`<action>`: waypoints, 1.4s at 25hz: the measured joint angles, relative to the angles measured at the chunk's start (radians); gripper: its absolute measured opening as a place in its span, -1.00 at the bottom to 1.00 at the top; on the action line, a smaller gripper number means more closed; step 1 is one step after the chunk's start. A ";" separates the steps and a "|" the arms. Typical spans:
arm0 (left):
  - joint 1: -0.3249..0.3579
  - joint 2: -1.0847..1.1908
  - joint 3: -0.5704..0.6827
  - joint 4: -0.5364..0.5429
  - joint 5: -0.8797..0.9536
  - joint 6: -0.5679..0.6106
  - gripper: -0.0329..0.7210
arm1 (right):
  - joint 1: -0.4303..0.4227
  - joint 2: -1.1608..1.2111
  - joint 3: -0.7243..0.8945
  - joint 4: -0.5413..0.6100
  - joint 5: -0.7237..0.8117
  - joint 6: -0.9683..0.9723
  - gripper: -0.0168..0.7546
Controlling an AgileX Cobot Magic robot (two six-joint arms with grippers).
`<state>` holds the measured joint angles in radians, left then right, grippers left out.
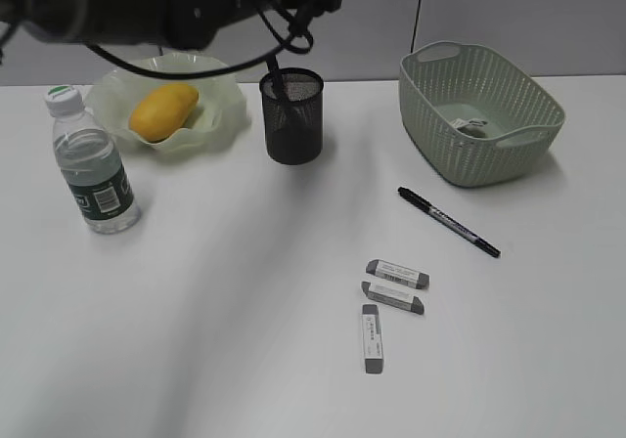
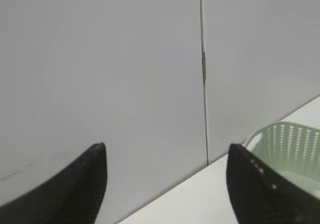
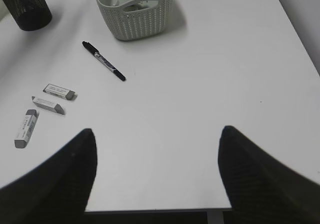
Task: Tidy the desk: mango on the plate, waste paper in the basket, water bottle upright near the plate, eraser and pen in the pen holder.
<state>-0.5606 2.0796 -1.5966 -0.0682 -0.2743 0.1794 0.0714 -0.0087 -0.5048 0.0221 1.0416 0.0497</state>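
Observation:
The mango (image 1: 163, 110) lies on the ruffled plate (image 1: 227, 106), and the water bottle (image 1: 93, 164) stands upright left of it. A thin dark stick rises from the pen holder (image 1: 291, 117). Crumpled waste paper (image 1: 470, 125) lies inside the basket (image 1: 489, 164). One black pen (image 1: 448, 221) and three erasers (image 1: 397, 274) (image 1: 392, 297) (image 1: 371, 337) lie on the desk (image 1: 245, 311). My left gripper (image 2: 166, 151) is open and empty, high up and facing the wall, with the basket (image 2: 287, 144) at its right. My right gripper (image 3: 157, 130) hangs open over the desk's front edge, in front of the pen (image 3: 103, 60) and erasers (image 3: 60, 91).
The left arm (image 1: 176, 3) stretches dark and blurred across the top of the exterior view, above the plate and the pen holder. A grey wall with a vertical seam (image 2: 204, 74) backs the desk. The desk's front edge (image 3: 155, 210) shows below my right gripper.

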 joint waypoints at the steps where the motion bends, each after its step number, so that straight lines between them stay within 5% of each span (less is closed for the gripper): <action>1: 0.002 -0.041 0.000 0.000 0.059 0.000 0.59 | 0.000 0.000 0.000 0.000 0.000 0.000 0.58; 9: 0.085 -0.278 -0.031 0.013 0.545 0.000 0.43 | 0.000 0.000 0.000 0.000 0.000 0.000 0.58; 23: 0.435 -0.485 -0.117 0.011 1.412 0.000 0.39 | 0.000 0.000 0.000 0.000 0.000 0.000 0.58; 28: 0.518 -0.508 -0.117 0.013 1.487 0.000 0.39 | 0.000 0.000 0.000 0.000 0.000 0.000 0.58; 35: 0.528 -0.627 -0.013 0.020 1.489 0.000 0.38 | 0.000 0.000 0.000 0.000 0.000 0.000 0.58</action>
<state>-0.0321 1.4531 -1.6098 -0.0479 1.2144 0.1794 0.0714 -0.0087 -0.5048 0.0221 1.0416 0.0497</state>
